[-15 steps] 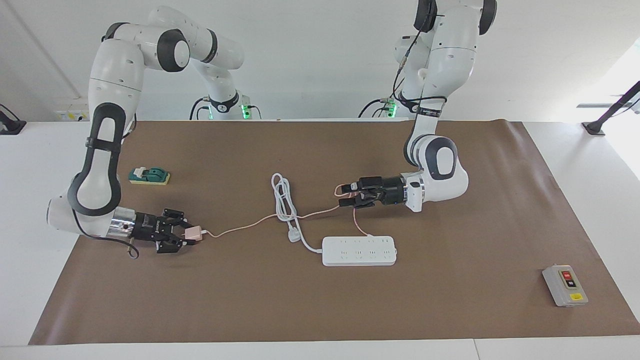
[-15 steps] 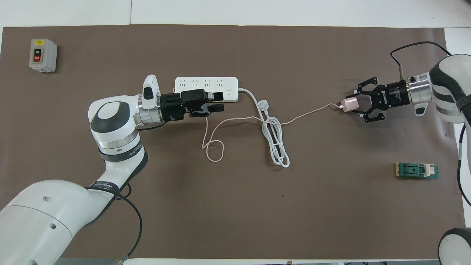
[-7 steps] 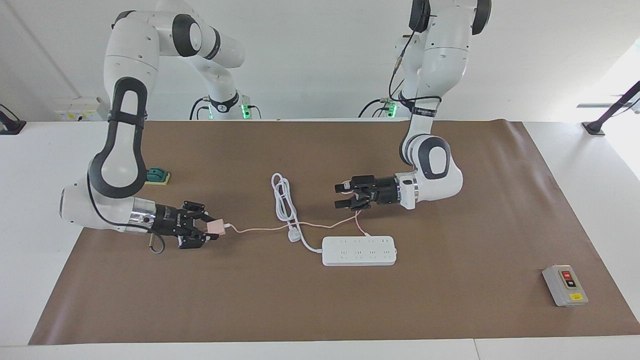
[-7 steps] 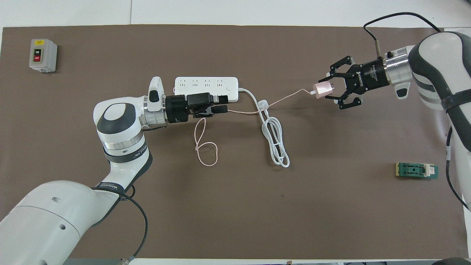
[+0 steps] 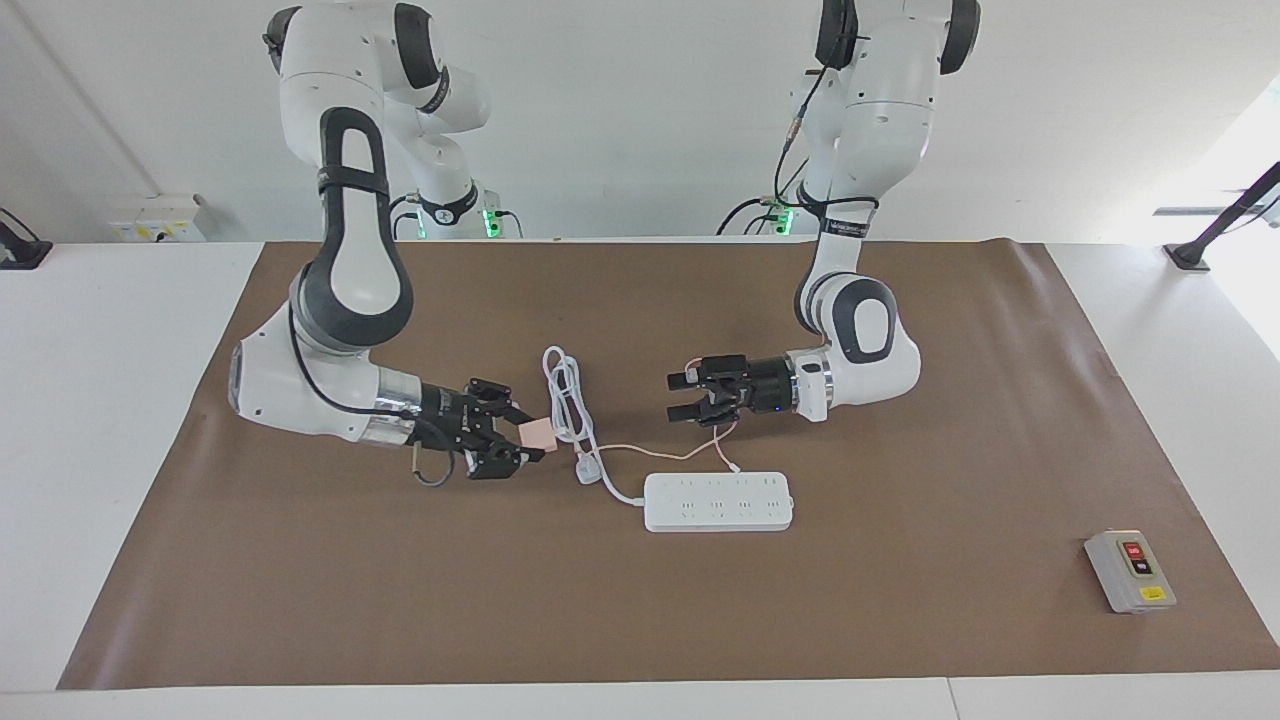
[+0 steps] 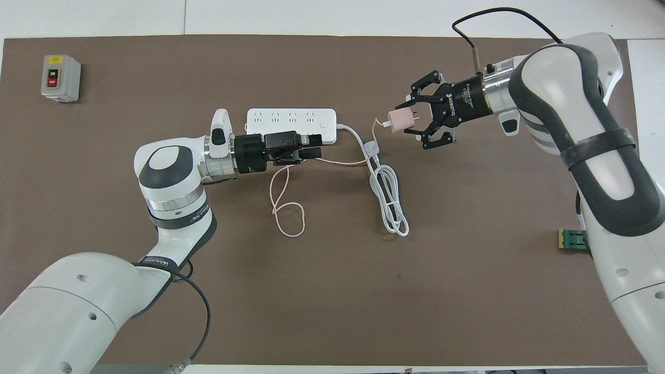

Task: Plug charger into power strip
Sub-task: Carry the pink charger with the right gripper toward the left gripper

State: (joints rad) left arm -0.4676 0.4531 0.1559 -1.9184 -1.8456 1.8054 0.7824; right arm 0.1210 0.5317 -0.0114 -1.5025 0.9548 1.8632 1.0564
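Overhead view: the pink charger (image 6: 400, 120) is pinched in the jaws of the right gripper (image 6: 413, 118), upper right of centre, above the bench (image 6: 332, 291). The power strip (image 6: 291, 118) is seen upper centre. Just below it the left gripper (image 6: 310, 146) is held with jaws spread, the pink cable (image 6: 284, 208) hanging beneath.

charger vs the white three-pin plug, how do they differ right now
The charger is a pale pink cube; the white three-pin plug is white and flatter. The charger is held in the air by the right gripper; the plug lies loose on the brown mat. The charger trails a thin pink cable; the plug has a thick white cord, partly coiled. Neither is plugged into the power strip.
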